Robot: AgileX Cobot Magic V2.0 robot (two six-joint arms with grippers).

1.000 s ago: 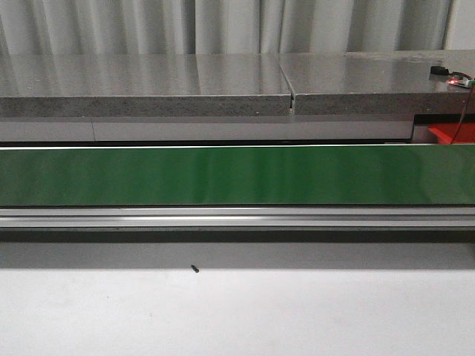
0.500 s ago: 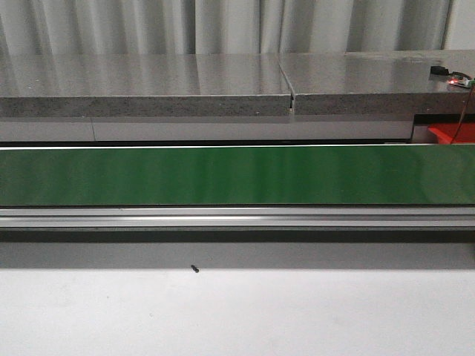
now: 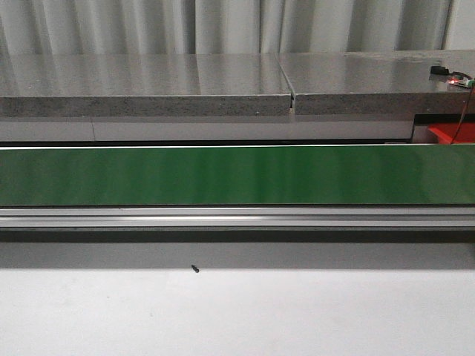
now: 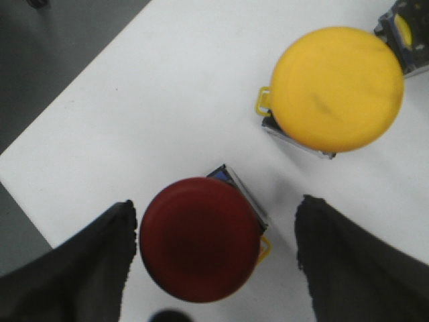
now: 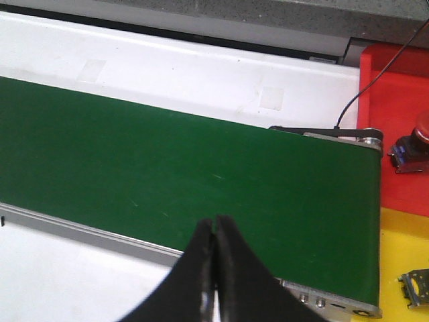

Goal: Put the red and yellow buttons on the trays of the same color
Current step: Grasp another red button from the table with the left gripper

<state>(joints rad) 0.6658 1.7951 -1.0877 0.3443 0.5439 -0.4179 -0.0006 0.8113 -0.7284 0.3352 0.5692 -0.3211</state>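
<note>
In the left wrist view a red button (image 4: 200,239) stands on the white table between the two fingers of my open left gripper (image 4: 216,225); one finger (image 4: 100,261) is nearly against its cap, the other (image 4: 348,261) is well apart. A yellow button (image 4: 336,88) stands further off, and part of another one (image 4: 404,30) shows at the frame edge. My right gripper (image 5: 214,228) is shut and empty above the near edge of the green belt (image 5: 201,174). Past the belt's end lie a red tray (image 5: 395,127) holding a red button (image 5: 410,149) and a yellow tray (image 5: 402,268). Neither gripper shows in the front view.
The green conveyor belt (image 3: 237,174) runs across the front view with a grey stone ledge (image 3: 148,85) behind it and the white table (image 3: 237,311) in front. A small dark screw (image 3: 194,269) lies on the table. A yellow button (image 5: 415,288) rests on the yellow tray.
</note>
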